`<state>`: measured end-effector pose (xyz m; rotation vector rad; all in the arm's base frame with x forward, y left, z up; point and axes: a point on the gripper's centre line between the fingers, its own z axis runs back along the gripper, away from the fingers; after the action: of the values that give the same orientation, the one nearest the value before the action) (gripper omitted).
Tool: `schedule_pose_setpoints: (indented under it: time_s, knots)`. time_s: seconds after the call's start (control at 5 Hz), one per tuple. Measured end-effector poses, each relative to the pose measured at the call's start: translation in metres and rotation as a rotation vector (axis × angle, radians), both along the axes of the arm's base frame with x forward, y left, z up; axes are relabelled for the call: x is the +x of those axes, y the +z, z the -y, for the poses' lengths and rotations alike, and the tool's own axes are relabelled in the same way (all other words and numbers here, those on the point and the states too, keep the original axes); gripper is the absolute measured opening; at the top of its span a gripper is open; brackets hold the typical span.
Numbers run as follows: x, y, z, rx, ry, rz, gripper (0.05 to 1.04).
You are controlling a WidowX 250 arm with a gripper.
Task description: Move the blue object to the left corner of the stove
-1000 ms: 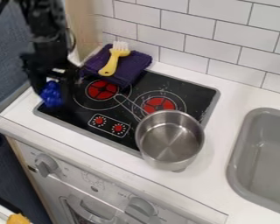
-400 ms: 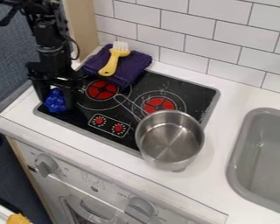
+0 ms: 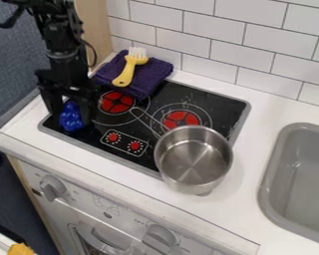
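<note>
Since the earlier frames, we see the claw (image 3: 72,117) and the blue object (image 3: 71,123) shift together to the right and slightly toward the front of the stove (image 3: 219,107). The claw is closed around the object, its fingers parted by the object's width, and they hide part of its sides. We find the object at the stove's left end, near the front corner; we cannot tell whether its underside touches the glass. The arm's upper part is cut off by the top edge.

The pot (image 3: 193,162) covers the stove's front right corner. The sink (image 3: 308,179) runs out of view at the right, and a yellow-orange thing (image 3: 20,249) is cut off at the lower left, too little of it showing for us to name.

The object is glossy, deep blue and lumpy. The stove is flat black glass with red burner discs and a grey rim. We see a folded purple towel (image 3: 157,74) of rough cloth over its back edge, with a smooth yellow brush (image 3: 125,73) lying on it, pale bristles uppermost.

The pot is round brushed steel, its thin looped handle slanting back across the glass; inside, we see its shiny bottom.
</note>
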<state>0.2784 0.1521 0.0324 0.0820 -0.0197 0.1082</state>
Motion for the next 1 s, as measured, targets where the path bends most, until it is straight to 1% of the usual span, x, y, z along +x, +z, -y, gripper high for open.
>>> schedule_pose_setpoints:
  time_s: [0.2, 0.4, 0.6, 1.0]
  knots:
    - [-0.0003, 0.0246, 0.006, -0.008, -0.056, 0.054, 0.999]
    - [-0.0022, 0.0327, 0.0107, -0.027, -0.113, 0.056, 0.999]
    - [0.0016, 0.0345, 0.0129, -0.022, -0.169, 0.055, 0.999]
    - [0.002, 0.0345, 0.0141, -0.022, -0.18, 0.053, 0.999]
